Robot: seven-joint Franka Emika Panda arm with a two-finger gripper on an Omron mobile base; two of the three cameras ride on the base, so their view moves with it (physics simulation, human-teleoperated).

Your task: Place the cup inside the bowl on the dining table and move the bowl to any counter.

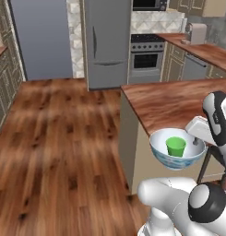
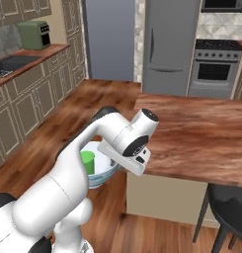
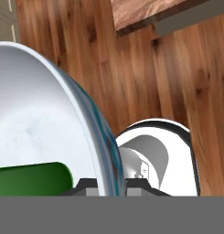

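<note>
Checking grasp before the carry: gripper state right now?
Gripper: shut on the bowl, fingers pinching its rim; the cup sits inside, bowl held off the dining table.

Wood-plank floor [image 1: 59,138]. Grey fridge [image 1: 106,41] beside a steel oven [image 1: 145,57], microwave [image 2: 223,5] above. Beige cabinets [image 2: 28,99], sink [image 2: 9,63], green toaster [image 2: 34,33], dark stool [image 2: 228,205].

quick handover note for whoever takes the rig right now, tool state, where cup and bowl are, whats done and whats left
Tool: shut on the bowl, pinching its rim.
Bowl: held in the air off the edge of the dining table, above the wood floor.
Cup: standing inside the bowl.
Done: cup is in the bowl, bowl is lifted off the table.
Left: carry the bowl to a counter, set it down, release.
</note>
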